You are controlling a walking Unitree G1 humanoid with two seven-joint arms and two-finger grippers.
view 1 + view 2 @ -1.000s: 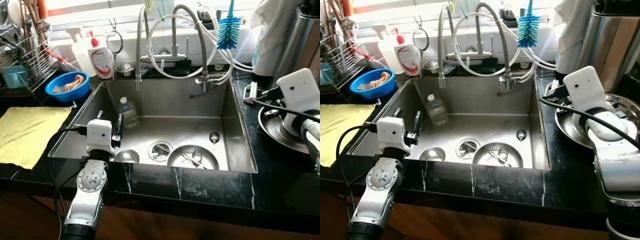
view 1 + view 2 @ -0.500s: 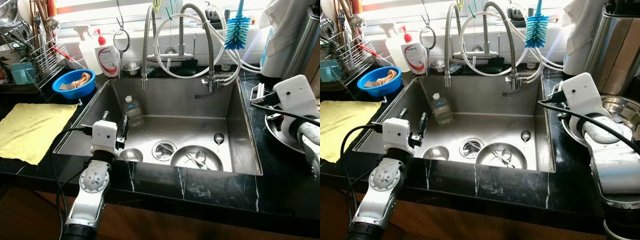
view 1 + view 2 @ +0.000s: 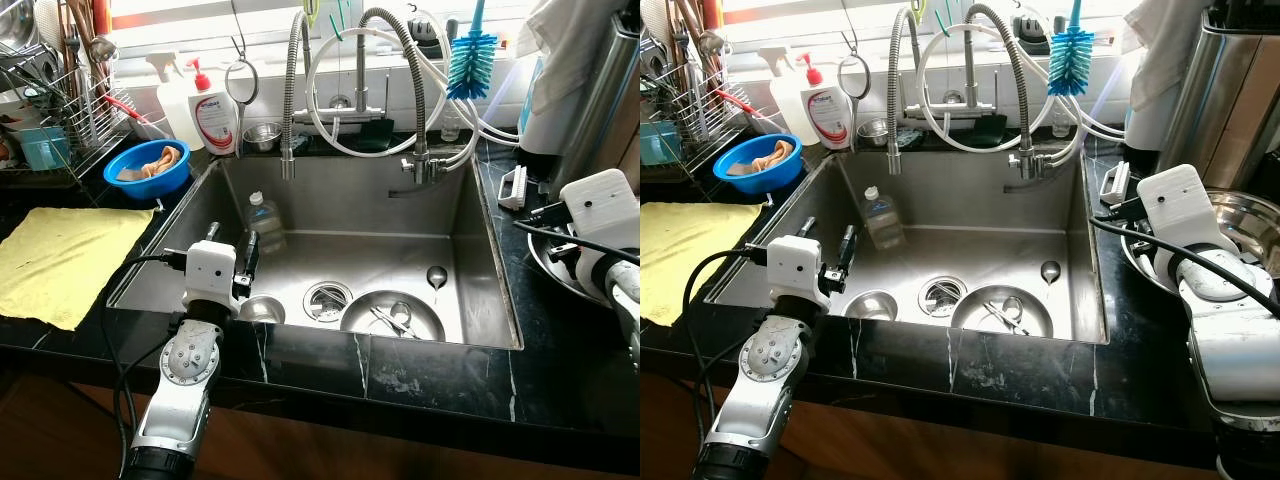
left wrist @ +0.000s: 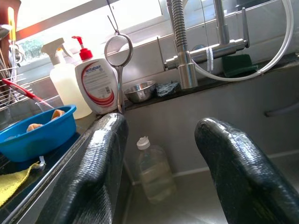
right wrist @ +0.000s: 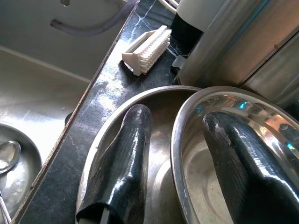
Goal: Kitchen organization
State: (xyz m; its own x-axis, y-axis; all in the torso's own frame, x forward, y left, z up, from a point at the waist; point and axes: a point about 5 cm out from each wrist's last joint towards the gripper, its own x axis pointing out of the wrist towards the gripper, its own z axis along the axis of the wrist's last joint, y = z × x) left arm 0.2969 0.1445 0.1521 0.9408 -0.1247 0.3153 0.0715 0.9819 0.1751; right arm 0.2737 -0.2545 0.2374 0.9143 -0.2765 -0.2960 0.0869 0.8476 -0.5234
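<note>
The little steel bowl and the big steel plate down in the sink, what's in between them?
The round drain strainer sits between the little steel bowl and the big steel plate on the sink floor, seen in the left eye view.

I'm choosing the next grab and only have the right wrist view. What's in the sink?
Observer: A clear bottle sits by the left wall of the sink.
Operator: Anything near the drain?
Observer: A small steel bowl is left of the drain, and a plate holding cutlery is right of it.
Operator: Where's the left gripper?
Observer: The left gripper is open over the sink's front left corner, pointing toward the bottle.
</note>
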